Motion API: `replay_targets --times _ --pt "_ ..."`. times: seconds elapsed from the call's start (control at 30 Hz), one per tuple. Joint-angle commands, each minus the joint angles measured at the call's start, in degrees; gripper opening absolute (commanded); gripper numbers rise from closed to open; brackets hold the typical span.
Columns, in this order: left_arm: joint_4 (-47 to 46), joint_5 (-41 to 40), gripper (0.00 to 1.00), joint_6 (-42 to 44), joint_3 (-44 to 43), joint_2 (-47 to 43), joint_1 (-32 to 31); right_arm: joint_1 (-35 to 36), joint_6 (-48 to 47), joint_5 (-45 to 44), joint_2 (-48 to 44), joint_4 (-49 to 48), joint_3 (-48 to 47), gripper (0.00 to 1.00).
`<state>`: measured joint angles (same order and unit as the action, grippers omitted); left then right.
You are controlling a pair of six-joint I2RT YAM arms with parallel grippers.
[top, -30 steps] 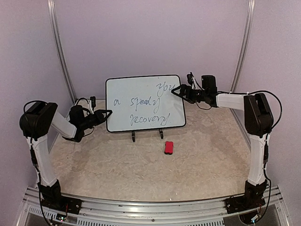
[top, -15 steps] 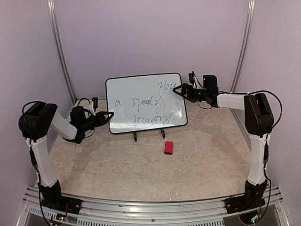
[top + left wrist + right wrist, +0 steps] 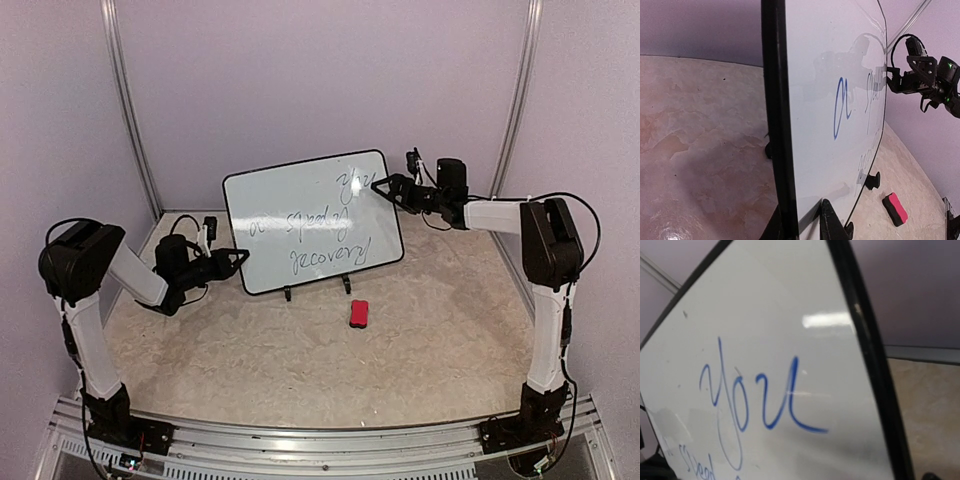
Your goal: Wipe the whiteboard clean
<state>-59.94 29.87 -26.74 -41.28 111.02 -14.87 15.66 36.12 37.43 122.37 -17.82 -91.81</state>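
Note:
The whiteboard [image 3: 300, 200] stands tilted at the back of the table, with blue handwriting "you", "a speedy recovery" on it. My left gripper [image 3: 240, 257] is shut on its lower left edge; in the left wrist view [image 3: 802, 222] the black rim sits between my fingers [image 3: 832, 220]. My right gripper [image 3: 378, 184] is open at the board's upper right edge. The right wrist view shows the board face [image 3: 765, 315] with "you" close up, and my own fingers are out of that frame. A small red eraser [image 3: 359, 313] lies on the table in front of the board.
The eraser also shows in the left wrist view [image 3: 895, 209], beyond the board's black feet [image 3: 872, 180]. Lilac walls with metal rails [image 3: 130, 120] close in the back and sides. The tabletop [image 3: 300, 370] is pale speckled stone.
The whiteboard has turned: its left edge swung down and rightward with my left gripper, and its upper right corner rose a little with my right gripper. The eraser has not moved.

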Motion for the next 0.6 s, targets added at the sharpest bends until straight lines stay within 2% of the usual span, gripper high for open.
replay_targets --times 0.0,0.13,0.37,0.5,0.57 --pt "-1.75 -0.79 0.0 4.29 0.43 -2.68 -3.92 5.52 3.43 15.84 -1.89 -5.87 2.05 0.99" --pt "-0.26 -1.22 0.02 5.25 0.46 -2.96 -4.18 5.52 3.47 15.74 -3.36 -6.64 5.26 1.0" --pt "1.28 -2.2 0.16 5.42 0.76 -3.32 -4.58 5.5 2.45 13.97 -6.54 -7.45 12.23 0.99" --pt "1.55 -2.34 0.22 5.0 0.98 -3.31 -4.56 5.52 1.45 13.54 -6.79 -6.03 11.92 1.0" --pt "2.07 -2.54 0.29 4.78 1.09 -3.55 -4.61 5.52 0.44 12.53 -6.68 -4.21 10.82 0.99"
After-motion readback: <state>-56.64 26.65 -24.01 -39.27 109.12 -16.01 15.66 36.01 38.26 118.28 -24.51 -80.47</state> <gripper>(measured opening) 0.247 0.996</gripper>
